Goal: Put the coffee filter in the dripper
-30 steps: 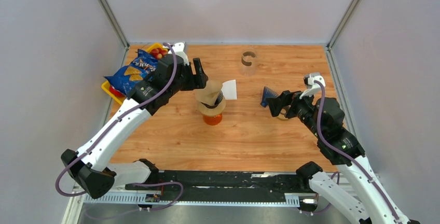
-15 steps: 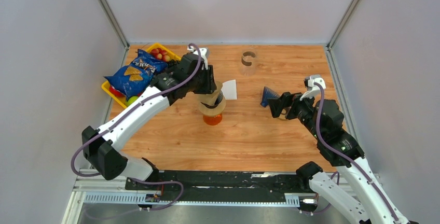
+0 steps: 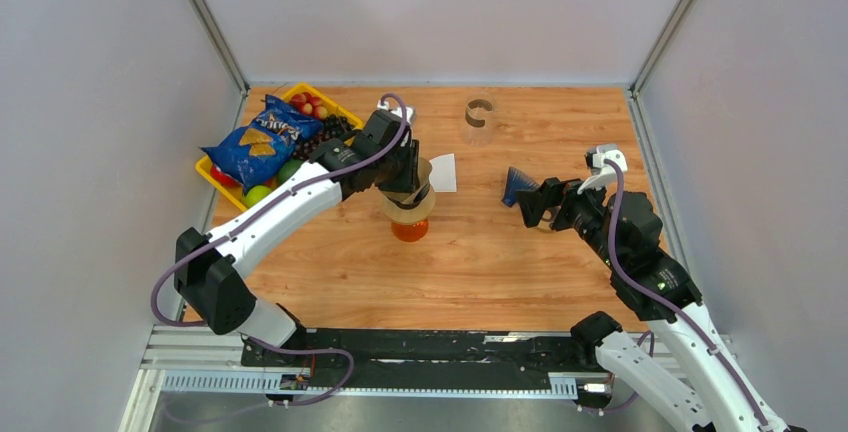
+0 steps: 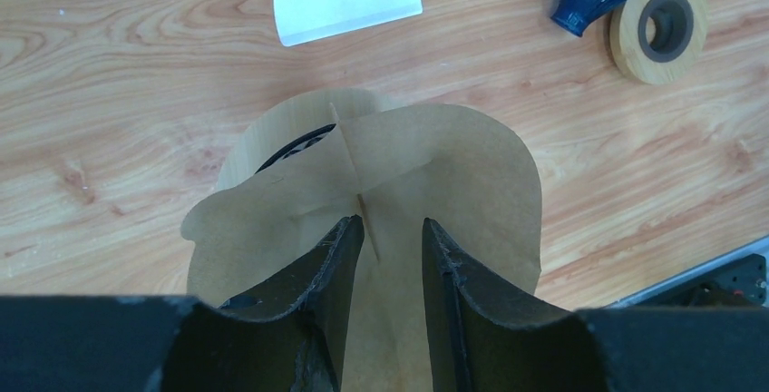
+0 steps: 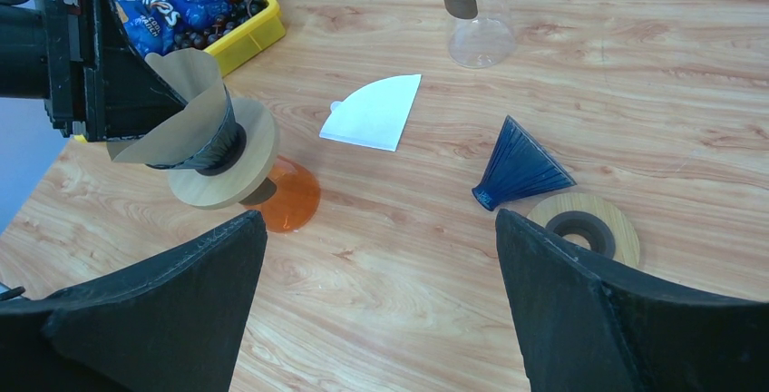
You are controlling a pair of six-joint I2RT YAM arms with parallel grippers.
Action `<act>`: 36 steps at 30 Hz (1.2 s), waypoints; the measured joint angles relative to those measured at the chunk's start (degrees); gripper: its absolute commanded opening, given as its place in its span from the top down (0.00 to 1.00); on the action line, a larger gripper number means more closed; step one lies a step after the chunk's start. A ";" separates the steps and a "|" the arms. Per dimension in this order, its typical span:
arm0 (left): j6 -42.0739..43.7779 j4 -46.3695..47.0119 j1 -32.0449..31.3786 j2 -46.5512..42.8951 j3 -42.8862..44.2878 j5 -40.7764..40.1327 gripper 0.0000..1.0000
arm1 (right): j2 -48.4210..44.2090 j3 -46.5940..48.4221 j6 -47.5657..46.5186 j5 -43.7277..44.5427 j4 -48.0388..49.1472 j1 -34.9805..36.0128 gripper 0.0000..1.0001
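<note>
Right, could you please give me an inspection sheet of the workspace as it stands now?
Surface: wooden table, no spills seen.
Job's things: brown filter sits in the dripper mouth, edges flared.
Clutter: white filter, blue cone beside wooden ring, glass carafe, yellow tray with chips bag and fruit.
Grippers: left gripper straddles the brown filter's seam, empty; right gripper open, empty.
Cables: purple cables along both arms, no snags seen.
Surroundings: white walls; nothing else seen.

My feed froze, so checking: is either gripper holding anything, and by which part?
The left gripper holds nothing; its fingers are apart inside the brown paper coffee filter. The right gripper is open and holds nothing.
</note>
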 measured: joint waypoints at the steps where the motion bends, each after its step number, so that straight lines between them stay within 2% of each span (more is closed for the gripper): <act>1: 0.00 -0.35 -0.20 0.07 0.00 -0.33 0.59 | -0.02 0.00 0.00 0.02 0.00 0.00 0.00; 23: 1.77 -6.21 -0.83 2.01 0.52 -8.17 0.58 | -0.17 -0.02 -0.20 1.07 0.00 0.00 0.00; 36: 4.13 -5.99 -2.05 3.96 1.88 -4.74 0.56 | -0.20 -0.02 -0.20 1.42 -0.02 0.00 0.00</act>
